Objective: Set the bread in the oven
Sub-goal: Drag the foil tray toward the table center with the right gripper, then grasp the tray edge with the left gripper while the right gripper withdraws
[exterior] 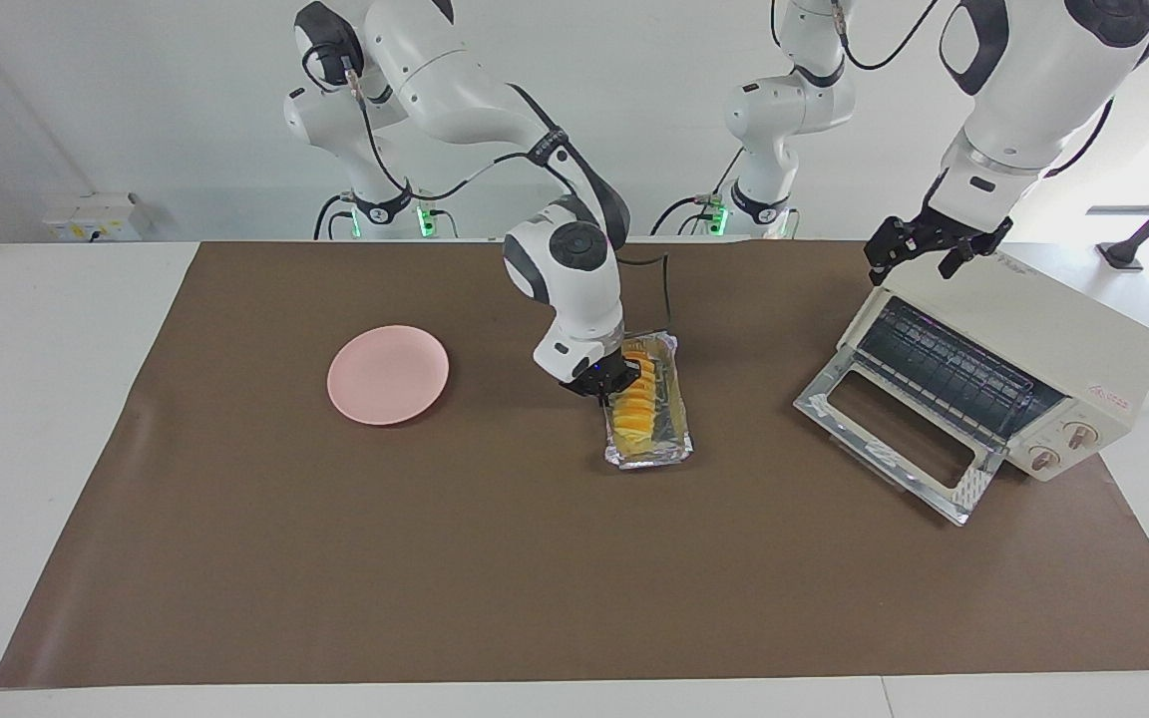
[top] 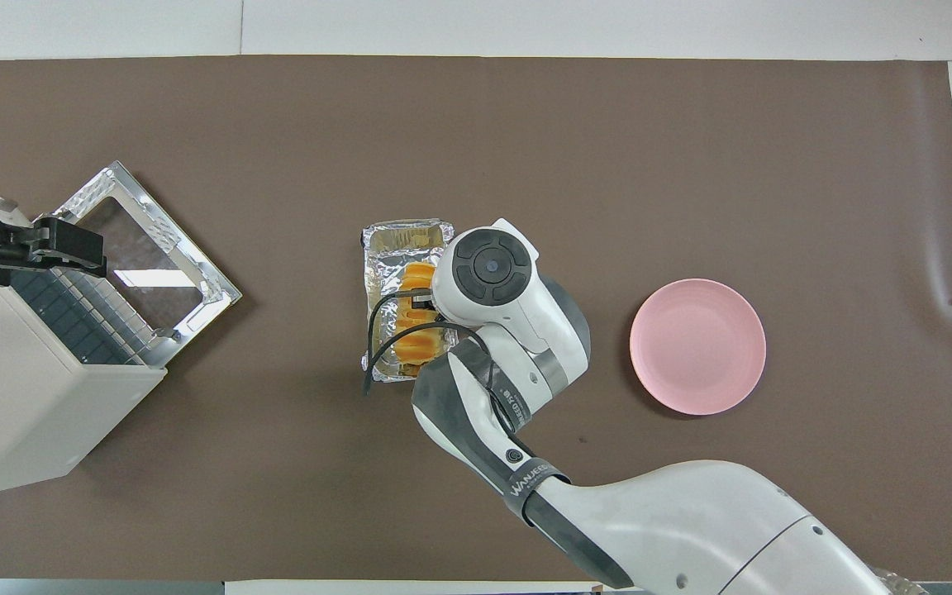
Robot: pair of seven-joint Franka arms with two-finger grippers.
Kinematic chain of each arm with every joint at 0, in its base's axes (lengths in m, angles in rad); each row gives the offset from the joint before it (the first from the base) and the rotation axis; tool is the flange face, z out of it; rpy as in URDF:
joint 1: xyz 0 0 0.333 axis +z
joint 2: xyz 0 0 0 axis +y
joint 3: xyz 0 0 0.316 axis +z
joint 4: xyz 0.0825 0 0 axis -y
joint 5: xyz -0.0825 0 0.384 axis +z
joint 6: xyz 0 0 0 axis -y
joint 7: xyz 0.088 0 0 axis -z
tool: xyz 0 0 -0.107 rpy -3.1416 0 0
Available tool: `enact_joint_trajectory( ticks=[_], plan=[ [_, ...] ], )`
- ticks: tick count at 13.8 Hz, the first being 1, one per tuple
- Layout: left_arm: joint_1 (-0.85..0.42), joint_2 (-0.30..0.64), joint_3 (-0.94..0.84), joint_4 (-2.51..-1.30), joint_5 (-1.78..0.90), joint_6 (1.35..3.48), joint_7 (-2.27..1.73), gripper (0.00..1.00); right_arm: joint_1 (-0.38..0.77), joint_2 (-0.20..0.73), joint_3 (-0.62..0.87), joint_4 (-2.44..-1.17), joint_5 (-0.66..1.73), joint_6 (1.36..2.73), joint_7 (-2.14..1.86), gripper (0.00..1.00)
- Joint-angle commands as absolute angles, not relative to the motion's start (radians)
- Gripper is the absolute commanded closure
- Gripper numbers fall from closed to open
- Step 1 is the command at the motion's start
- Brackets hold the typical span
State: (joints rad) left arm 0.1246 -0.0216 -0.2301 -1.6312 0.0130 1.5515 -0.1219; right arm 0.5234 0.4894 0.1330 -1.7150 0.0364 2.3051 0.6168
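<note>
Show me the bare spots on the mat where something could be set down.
Free: the wide strip of mat farther from the robots than everything on it, and the gap between the pink plate and the foil tray of bread. Crowded: around the tray, where the right gripper is clamped, and in front of the oven, where its open door lies.

Support surface: white table (exterior: 56, 419), covered across most of its width by a brown mat (exterior: 574, 598).
On mat, toward left arm's end: cream oven (exterior: 1053, 349), drop door lowered onto mat.
On mat, near middle: foil tray (exterior: 672, 451).
On mat, toward right arm's end: pink plate (exterior: 388, 374).
</note>
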Motion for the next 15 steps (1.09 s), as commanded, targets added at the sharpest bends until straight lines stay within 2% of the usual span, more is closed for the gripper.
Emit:
enact_joint_trajectory(
  ticks=[1, 3, 4, 5, 9, 12, 15],
  plan=[
    [0.13, -0.049, -0.225, -1.661, -0.002, 1.569, -0.118, 0.0, 0.518, 0.451, 0.133, -1.759, 0.02, 2.324, 0.6, 1.0],
    [0.13, -0.049, -0.225, -1.661, -0.003, 1.569, -0.118, 0.0, 0.517, 0.451, 0.133, -1.758, 0.02, 2.324, 0.6, 1.0],
    [0.13, -0.049, -0.225, -1.661, -0.002, 1.569, -0.118, 0.0, 0.517, 0.451, 0.132, -1.758, 0.02, 2.324, 0.603, 0.62],
    [0.13, -0.049, -0.225, -1.661, -0.002, 1.569, -0.118, 0.0, 0.517, 0.451, 0.132, -1.755, 0.02, 2.321, 0.613, 0.01],
    [0.118, -0.051, -0.227, -1.658, -0.003, 1.568, -0.123, 0.0, 0.5, 0.44, 0.129, -1.724, 0.023, 2.258, 0.617, 0.0],
    [0.104, -0.06, -0.25, -1.672, -0.003, 1.569, -0.118, 0.0, 0.44, 0.405, 0.126, -1.642, 0.025, 2.078, 0.6, 0.0],
    [-0.003, -0.089, -0.255, -1.721, -0.005, 1.585, -0.139, 0.0, 0.353, 0.325, 0.126, -1.631, 0.021, 1.962, 0.482, 0.0]
  ],
)
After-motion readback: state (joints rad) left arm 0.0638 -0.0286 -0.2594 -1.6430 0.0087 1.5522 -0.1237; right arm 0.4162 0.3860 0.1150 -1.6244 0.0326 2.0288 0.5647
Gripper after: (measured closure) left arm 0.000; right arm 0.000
